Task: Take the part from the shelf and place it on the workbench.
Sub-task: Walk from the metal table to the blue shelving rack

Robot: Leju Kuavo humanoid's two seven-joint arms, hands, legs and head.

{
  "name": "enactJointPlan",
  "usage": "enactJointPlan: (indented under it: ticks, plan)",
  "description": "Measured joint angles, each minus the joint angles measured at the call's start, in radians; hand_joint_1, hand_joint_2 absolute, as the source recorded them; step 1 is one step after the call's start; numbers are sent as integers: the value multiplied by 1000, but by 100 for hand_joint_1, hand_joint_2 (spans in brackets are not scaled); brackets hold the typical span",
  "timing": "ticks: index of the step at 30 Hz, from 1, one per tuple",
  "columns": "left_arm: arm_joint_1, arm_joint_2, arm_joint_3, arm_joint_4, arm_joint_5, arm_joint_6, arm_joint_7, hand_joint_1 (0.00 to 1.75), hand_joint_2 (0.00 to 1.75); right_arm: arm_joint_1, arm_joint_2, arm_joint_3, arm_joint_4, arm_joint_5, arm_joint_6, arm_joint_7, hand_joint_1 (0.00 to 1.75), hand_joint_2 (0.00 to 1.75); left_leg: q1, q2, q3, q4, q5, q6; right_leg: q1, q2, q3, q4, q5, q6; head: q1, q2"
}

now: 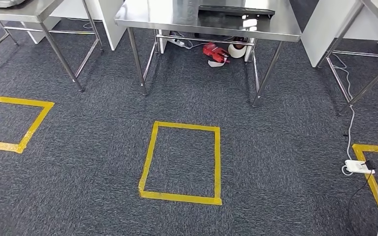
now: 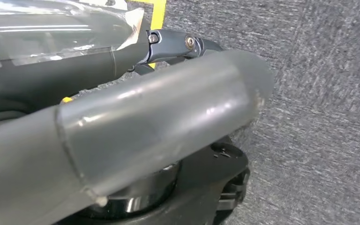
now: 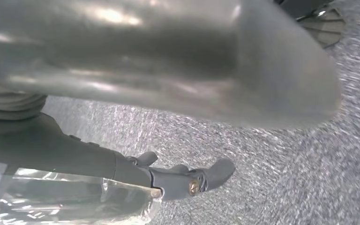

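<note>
Left hand: the left hand (image 2: 136, 117) hangs over the dark grey speckled carpet (image 2: 318, 93); its thick grey thumb (image 2: 178, 103) sits apart from the darker fingers (image 2: 122, 58), which reach out nearly straight; nothing lies between thumb and fingers; whether the hand grips anything, I cannot tell.

Right hand: the right hand (image 3: 159, 56) also hangs above the carpet; its blurred grey thumb (image 3: 262, 79) is set apart from the dark fingers (image 3: 178, 180); whether it holds anything, I cannot tell.

Clear plastic: a crinkled sheet of clear plastic (image 2: 51, 33) lies along the far side of the left fingers from the thumb; a like sheet lies along the right fingers in the right wrist view; what it wraps is not readable.

Part: I cannot tell where the part is.

Workbench: a stainless steel workbench on thin legs (image 1: 177, 19) stands ahead; a flat black item (image 1: 236, 10) rests on its top; a red object (image 1: 215, 51) and a white roll (image 1: 237, 50) lie on the floor beneath it.

Floor marks: a yellow tape rectangle (image 1: 150, 157) lies between the robot and the workbench; a second yellow tape square (image 1: 34, 123) lies to the left.

Cable: a white power strip (image 1: 358, 166) lies on the carpet at the right.
</note>
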Motion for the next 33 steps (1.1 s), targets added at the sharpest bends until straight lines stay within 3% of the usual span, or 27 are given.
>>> enactJointPlan:
  ticks: [2, 4, 6, 8, 10, 11, 13, 15, 16, 18, 21, 23, 25, 27, 29, 31, 32, 33]
  plan:
    - [0, 0, -3, 0, 7, 17, -1, 0, 0, 3, 0, 0, 1, -2, 2, 3, 0, 0, 0, -17, -11, 2, 9, -4, -4, 3, 6, 16, -1, 13, 0, 0]
    - [0, -1, -3, 0, 18, 22, -10, 0, 0, 4, 0, 0, 1, -3, 0, 4, 0, 0, 1, -36, -20, 7, 16, -12, -10, 17, 80, -102, 42, 31, 0, 0]
    - [-1, -2, -3, 0, 21, 20, -22, 0, 0, 5, 0, 0, 2, -3, -4, 4, 0, 0, -3, -53, -29, 14, 21, -21, -10, 43, 147, -228, 76, 35, 1, 0]
    - [-1, -3, -3, 0, 21, 19, -28, 0, 0, 4, 1, 0, 2, -3, -7, 2, 0, 0, -6, -64, -36, 17, 26, -32, -5, 50, 157, -260, 83, 25, 0, 0]
    - [0, -3, -3, 0, 21, 19, -30, 0, 0, 3, 3, 0, 2, -3, -8, 1, 0, 0, -3, -71, -43, 21, 29, -42, -8, 32, 154, -260, 91, 12, 0, 0]
    - [0, -2, -3, 0, 21, 19, -31, 0, 0, 3, 4, 0, 2, -3, -8, 1, 0, 0, -2, -62, -51, 34, 19, -47, -11, 24, 154, -261, 95, 4, -1, 0]
    - [0, -2, -3, 0, 21, 16, -38, 0, 0, 4, 4, 0, 2, -2, -8, -1, 0, 0, 1, -30, -90, 117, -39, -54, -14, 4, 151, -262, 103, -13, -5, 0]
    - [0, -2, -3, 0, 20, 7, -47, 0, 0, 6, 4, 0, 3, 2, -3, -2, 0, 0, 2, -8, -148, 252, -109, -62, -9, -19, 145, -261, 106, -22, -9, 0]
    - [1, -2, -3, 0, 17, 1, -50, 0, 0, 7, 4, 0, 3, 5, 0, -1, 0, 0, 3, -4, -168, 301, -126, -65, -7, -30, 143, -260, 107, -23, -9, 0]
    - [1, -2, -3, 0, 13, -4, -54, 0, 0, 7, 4, 0, 4, 9, 6, 0, 0, 0, 4, 0, -181, 339, -132, -67, -5, -44, 141, -260, 108, -24, -8, 0]
    - [1, -2, -3, 0, 11, -5, -55, 0, 0, 7, 4, 0, 4, 10, 7, 1, 0, 0, 4, 1, -179, 336, -128, -67, -5, -47, 140, -260, 108, -24, -9, 0]
    - [1, -2, -5, 0, 7, -7, -57, 0, 0, 5, 4, 1, 4, 13, 9, 3, 0, 0, 4, 6, -150, 286, -97, -67, -5, -57, 140, -260, 107, -24, -9, 0]
    - [-1, -2, -6, 0, 4, -8, -56, 0, 0, -1, 6, 7, 4, 17, 11, 6, 0, 0, -2, 47, -70, 133, -37, -54, 4, -92, 142, -257, 105, -15, -8, 0]
    - [-3, -3, -6, 0, 5, -5, -52, 0, 0, -8, 7, 12, 4, 19, 11, 9, 0, 0, -6, 57, -24, 21, 7, -23, 9, -81, 129, -222, 80, 0, -4, 0]
    - [-3, -6, -6, 0, 5, -4, -51, 0, 0, -10, 7, 13, 4, 19, 11, 12, 0, 0, -3, 17, -36, 14, 23, -2, 3, -24, 79, -111, 19, 2, 0, 0]
    - [-3, -7, -6, 0, 5, -4, -49, 0, 0, -7, 7, 13, 4, 19, 11, 13, 0, 0, -4, -13, -45, 15, 30, 2, 0, 2, 24, 15, -32, 1, 2, 0]
    - [-3, -7, -6, 0, 5, -4, -49, 0, 0, -6, 7, 13, 4, 19, 11, 14, 0, 0, -5, -29, -48, 15, 33, 1, -1, 5, 16, 37, -36, 7, 3, 0]
    - [-2, -7, -6, 0, 5, -4, -48, 0, 0, -5, 6, 13, 4, 19, 11, 15, 0, 0, -5, -44, -50, 16, 36, -2, -3, 8, 27, 18, -23, 15, 3, 0]
